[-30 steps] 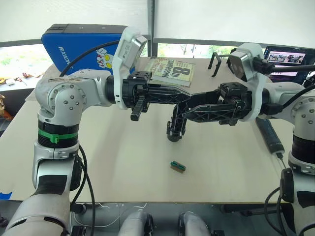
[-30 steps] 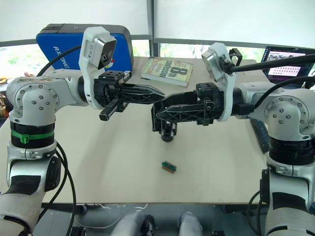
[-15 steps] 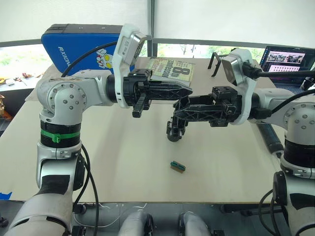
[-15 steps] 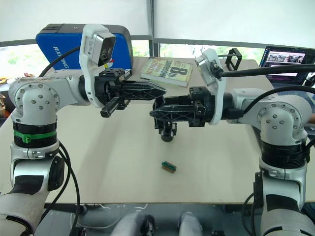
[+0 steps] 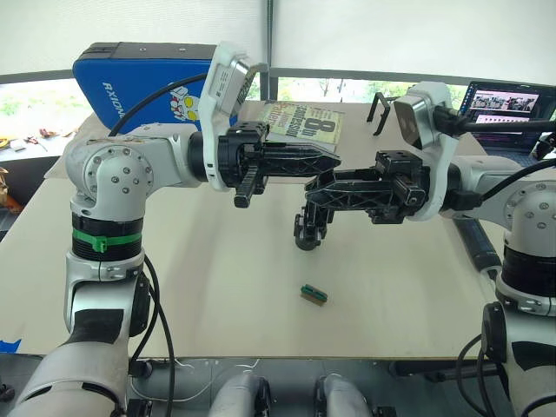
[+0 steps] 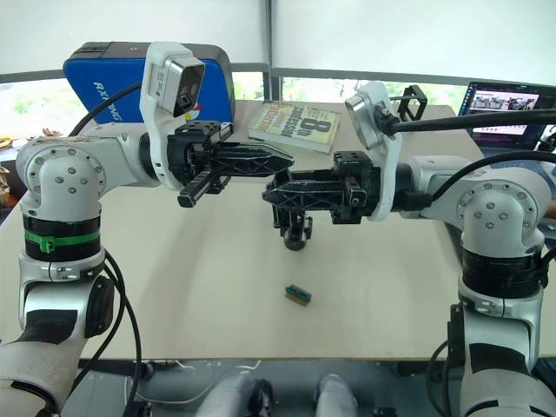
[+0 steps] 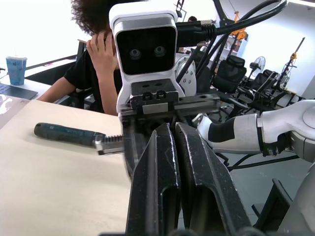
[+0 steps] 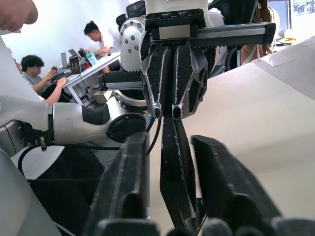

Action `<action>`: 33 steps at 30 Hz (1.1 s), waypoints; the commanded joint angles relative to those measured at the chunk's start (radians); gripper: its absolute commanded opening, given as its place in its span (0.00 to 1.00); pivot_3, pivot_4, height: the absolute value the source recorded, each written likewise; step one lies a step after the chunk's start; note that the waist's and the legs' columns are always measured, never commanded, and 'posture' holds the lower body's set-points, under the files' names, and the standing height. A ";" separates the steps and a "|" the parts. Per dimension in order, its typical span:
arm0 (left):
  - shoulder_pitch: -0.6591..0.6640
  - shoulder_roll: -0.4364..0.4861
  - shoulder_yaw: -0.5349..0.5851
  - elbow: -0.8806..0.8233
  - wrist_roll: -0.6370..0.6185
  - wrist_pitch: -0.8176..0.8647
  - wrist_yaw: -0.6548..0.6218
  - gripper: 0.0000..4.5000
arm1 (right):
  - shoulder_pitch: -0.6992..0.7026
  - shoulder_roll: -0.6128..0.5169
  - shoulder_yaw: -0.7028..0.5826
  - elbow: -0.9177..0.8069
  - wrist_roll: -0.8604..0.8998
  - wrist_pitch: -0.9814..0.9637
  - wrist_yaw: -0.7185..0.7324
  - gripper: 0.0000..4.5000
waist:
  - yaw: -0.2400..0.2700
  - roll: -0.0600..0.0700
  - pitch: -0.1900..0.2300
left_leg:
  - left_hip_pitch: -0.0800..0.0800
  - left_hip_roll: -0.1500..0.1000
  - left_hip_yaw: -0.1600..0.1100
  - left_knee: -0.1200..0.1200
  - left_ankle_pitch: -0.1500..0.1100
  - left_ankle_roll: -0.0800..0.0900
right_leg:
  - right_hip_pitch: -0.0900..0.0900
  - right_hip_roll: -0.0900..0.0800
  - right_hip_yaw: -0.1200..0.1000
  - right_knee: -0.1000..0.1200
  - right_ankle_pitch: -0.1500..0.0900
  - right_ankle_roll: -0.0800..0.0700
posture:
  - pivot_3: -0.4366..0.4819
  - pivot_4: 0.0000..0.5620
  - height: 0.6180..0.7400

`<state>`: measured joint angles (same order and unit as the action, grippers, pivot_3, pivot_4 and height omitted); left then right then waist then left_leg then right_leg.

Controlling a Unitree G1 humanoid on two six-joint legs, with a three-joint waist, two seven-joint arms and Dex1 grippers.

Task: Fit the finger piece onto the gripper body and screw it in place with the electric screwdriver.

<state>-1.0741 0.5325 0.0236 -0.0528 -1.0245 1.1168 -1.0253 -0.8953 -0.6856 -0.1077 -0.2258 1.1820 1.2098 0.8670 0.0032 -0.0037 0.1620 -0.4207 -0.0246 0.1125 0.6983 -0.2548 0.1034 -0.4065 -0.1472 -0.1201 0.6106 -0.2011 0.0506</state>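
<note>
Right gripper [image 6: 271,196], parted, grasps nothing; left gripper [image 6: 287,159], pressed together, holds nothing.

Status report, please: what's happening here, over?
Only left shut: left end effector tip faces right end effector, which holds nothing. Idle on table: electric screwdriver.

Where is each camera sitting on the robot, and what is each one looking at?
Left eye view: on the head, looking down over the table; both arms show, the left gripper facing the right gripper, which holds nothing.
Right eye view: beside it, same scene.
Left wrist view: looks along its shut fingers at the right arm's camera and the electric screwdriver.
Right wrist view: looks along its fingers at the left gripper.
Shared: both eye views show the green-and-brown block.
</note>
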 commanded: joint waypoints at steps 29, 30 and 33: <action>0.284 0.191 -0.224 0.365 0.651 -0.876 -0.416 1.00 | 0.267 -0.074 0.029 -0.130 -0.316 -0.416 0.236 0.07 | 0.013 0.000 0.000 | 0.003 -0.001 0.003 -0.003 -0.004 -0.009 | 0.000 -0.002 0.000 -0.003 0.000 -0.001 | 0.48 0.27 1.00; 0.272 0.160 -0.235 0.415 0.680 -0.921 -0.414 1.00 | 0.277 -0.074 0.031 -0.129 -0.326 -0.429 0.240 0.07 | 0.014 -0.001 0.000 | 0.003 -0.001 0.003 -0.002 -0.004 -0.009 | 0.000 -0.002 0.000 -0.002 0.000 -0.001 | 0.48 0.27 1.00; 0.229 0.054 -0.264 0.587 0.765 -1.065 -0.386 1.00 | 0.318 -0.077 0.041 -0.124 -0.375 -0.486 0.258 0.07 | 0.012 -0.001 0.001 | -0.004 -0.001 0.003 0.001 -0.002 -0.005 | -0.007 -0.002 0.000 0.000 0.000 -0.001 | 0.48 0.27 1.00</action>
<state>-0.8041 0.6021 -0.2389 0.4830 -0.3002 0.1411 -1.4221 -0.5811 -0.7523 -0.0513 -0.3297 0.8246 0.7742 1.1092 0.0154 -0.0051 0.1627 -0.4263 -0.0255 0.1151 0.7000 -0.2545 0.1027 -0.4142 -0.1490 -0.1203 0.6103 -0.2010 0.0496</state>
